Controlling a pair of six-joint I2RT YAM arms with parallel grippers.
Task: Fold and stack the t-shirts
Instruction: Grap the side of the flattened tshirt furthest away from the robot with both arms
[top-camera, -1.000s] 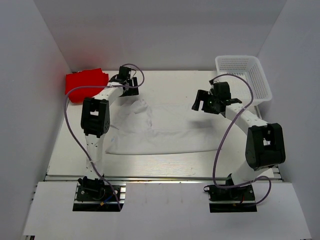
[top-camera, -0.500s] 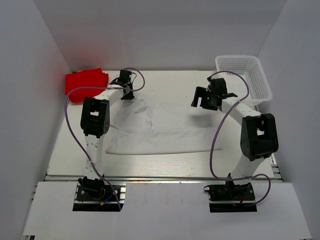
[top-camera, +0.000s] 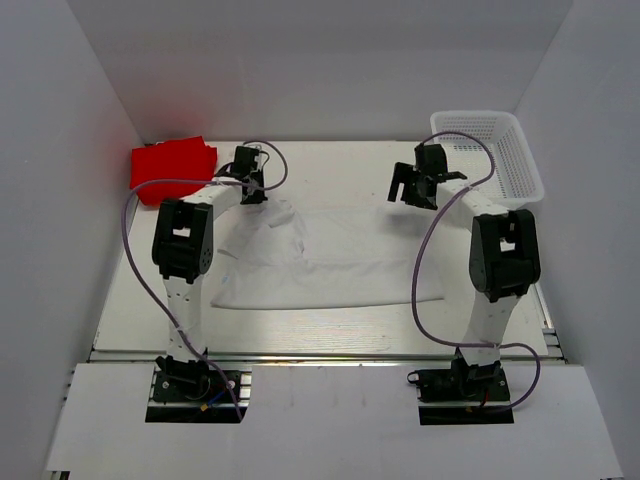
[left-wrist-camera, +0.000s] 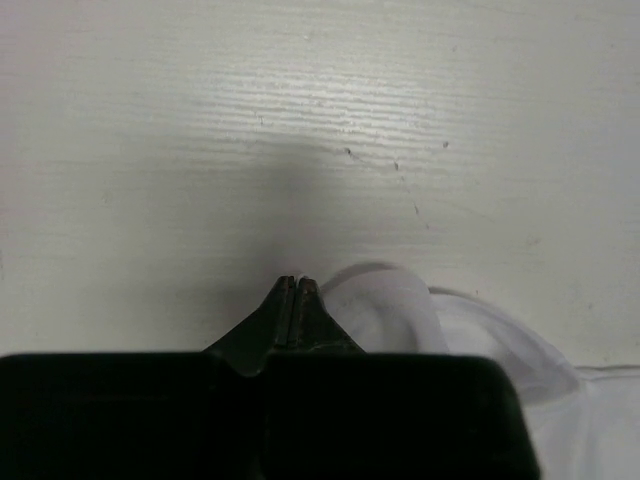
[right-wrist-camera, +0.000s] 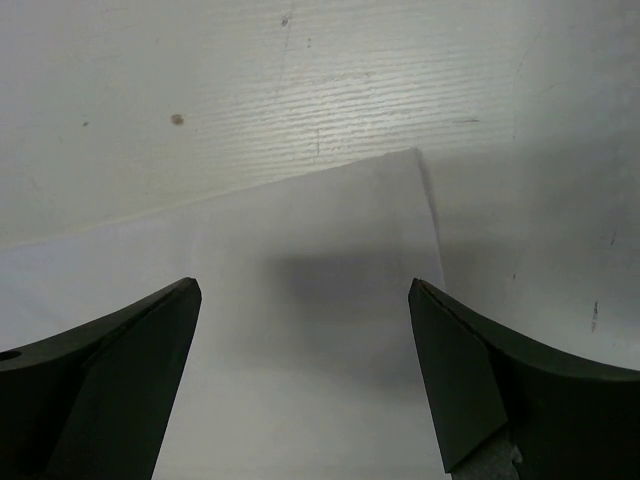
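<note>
A robotics lab test cell. White panels (top-camera: 80, 150) enclose a pale table (top-camera: 330, 322). Two cabled arms (top-camera: 185, 240) bolt to its near edge.

We see a white table (top-camera: 340, 170) with a fine streaked grain and a few small dark specks, closed in by a plain white back wall (top-camera: 320, 70), left wall (top-camera: 50, 200) and right wall (top-camera: 590, 200). Along its near edge runs a metal rail (top-camera: 330, 355), with a white panel (top-camera: 330, 420) in front. The light is soft and even, leaving only pale shadows.
</note>
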